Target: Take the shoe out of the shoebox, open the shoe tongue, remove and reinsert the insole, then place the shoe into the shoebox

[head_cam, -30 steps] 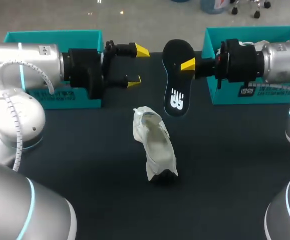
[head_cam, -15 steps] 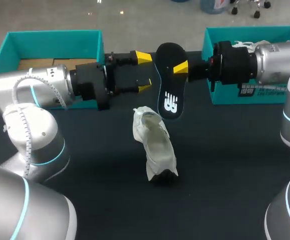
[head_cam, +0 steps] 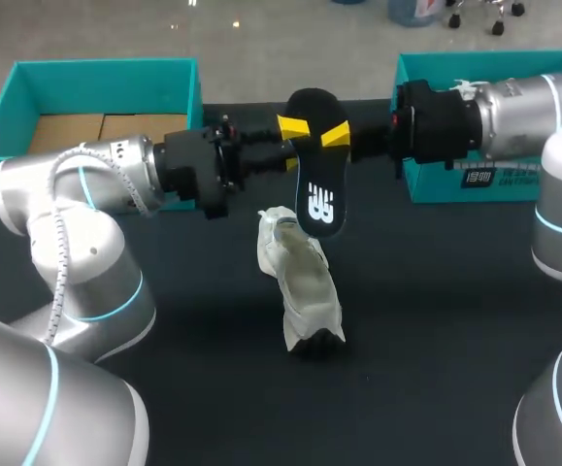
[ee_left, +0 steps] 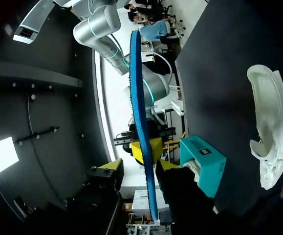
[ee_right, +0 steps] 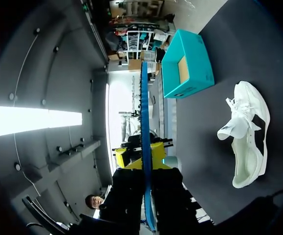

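Observation:
The black insole (head_cam: pixel 321 184), with a white logo, hangs upright above the table's back middle. My right gripper (head_cam: pixel 337 136) is shut on its upper part. My left gripper (head_cam: pixel 300 136) comes in from the other side at the same height. In the left wrist view the insole (ee_left: pixel 139 98) shows edge-on as a blue strip between my left gripper's (ee_left: pixel 140 165) fingers, with a gap on one side. The right wrist view has my right gripper (ee_right: pixel 143 156) clamped on the insole's thin edge (ee_right: pixel 143 98). The white shoe (head_cam: pixel 300 282) lies on the dark table below, also seen as the shoe (ee_left: pixel 268 122) and the shoe (ee_right: pixel 246 137).
A teal shoebox (head_cam: pixel 101 73) with a brown cardboard floor stands at the back left, behind my left arm. A second teal box (head_cam: pixel 484 184) stands at the back right under my right arm, with something white inside. The dark tabletop (head_cam: pixel 426 340) extends in front of the shoe.
My left arm has swung right until its fingers straddle the insole, and they have narrowed. My right arm has carried the insole leftward. The shoe has not moved.

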Controlling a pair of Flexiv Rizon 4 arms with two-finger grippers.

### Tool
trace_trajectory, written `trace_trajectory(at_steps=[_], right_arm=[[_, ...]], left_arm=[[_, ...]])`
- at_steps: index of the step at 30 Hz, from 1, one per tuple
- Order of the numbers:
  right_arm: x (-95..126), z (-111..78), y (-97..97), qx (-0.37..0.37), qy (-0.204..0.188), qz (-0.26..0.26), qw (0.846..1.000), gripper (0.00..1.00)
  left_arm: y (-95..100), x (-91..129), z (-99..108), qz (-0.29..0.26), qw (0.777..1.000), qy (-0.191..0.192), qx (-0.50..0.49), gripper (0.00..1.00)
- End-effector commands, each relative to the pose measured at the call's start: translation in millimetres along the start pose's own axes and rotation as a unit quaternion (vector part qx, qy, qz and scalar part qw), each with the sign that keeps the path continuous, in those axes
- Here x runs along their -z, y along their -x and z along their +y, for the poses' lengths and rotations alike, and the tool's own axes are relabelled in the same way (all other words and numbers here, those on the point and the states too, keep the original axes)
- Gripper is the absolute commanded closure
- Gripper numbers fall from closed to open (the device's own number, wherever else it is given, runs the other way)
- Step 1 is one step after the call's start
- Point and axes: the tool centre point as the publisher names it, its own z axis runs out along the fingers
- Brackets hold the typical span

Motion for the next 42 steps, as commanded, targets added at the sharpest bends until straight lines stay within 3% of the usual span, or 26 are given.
trace_trajectory(at_steps=[1, 5, 11, 14, 20, 21, 22, 23, 37, 42], right_arm=[[-1.3, 2.0, -0.2, -0.001, -0.005, -0.002, 1.000, 1.00], [-1.6, 1.2, -0.1, 0.000, -0.007, -0.002, 1.000, 1.00], [-2.7, -0.7, -1.7, 0.002, -0.012, 0.000, 1.000, 1.00], [-2.9, -1.6, -1.9, 0.003, -0.014, 0.000, 1.000, 1.00], [-3.2, -4.0, -0.7, 0.003, -0.017, 0.003, 1.000, 1.00], [-2.7, -4.3, 0.1, 0.002, -0.017, 0.003, 1.000, 0.93], [-1.5, -4.6, 1.2, 0.000, -0.013, 0.000, 1.000, 0.53], [0.8, -4.5, 3.1, -0.002, -0.008, -0.003, 1.000, 0.00], [65.1, 0.6, 29.2, -0.020, 0.057, -0.071, 0.996, 0.00], [65.1, 0.6, 29.2, -0.020, 0.057, -0.071, 0.996, 0.00]], left_arm=[[-0.4, -0.5, -0.7, -0.001, 1.000, -0.002, 0.001, 0.63], [-0.5, -0.2, -1.7, -0.002, 1.000, -0.003, 0.003, 0.67], [-2.4, -1.8, -3.1, -0.001, 1.000, -0.001, 0.007, 0.81], [-4.0, -3.4, -2.7, 0.004, 1.000, -0.002, 0.008, 1.00], [-5.9, -6.9, -2.4, 0.010, 1.000, -0.002, 0.010, 1.00], [-6.1, -7.1, -2.6, 0.010, 1.000, -0.002, 0.011, 1.00], [-6.3, -7.0, -2.7, 0.012, 1.000, 0.001, 0.015, 1.00], [-6.3, -7.0, -3.3, 0.011, 1.000, 0.002, 0.024, 1.00], [-9.4, 3.1, -3.4, 0.029, 0.997, 0.001, 0.070, 1.00], [-7.1, 4.0, -3.1, 0.010, 0.997, 0.017, 0.071, 1.00]])
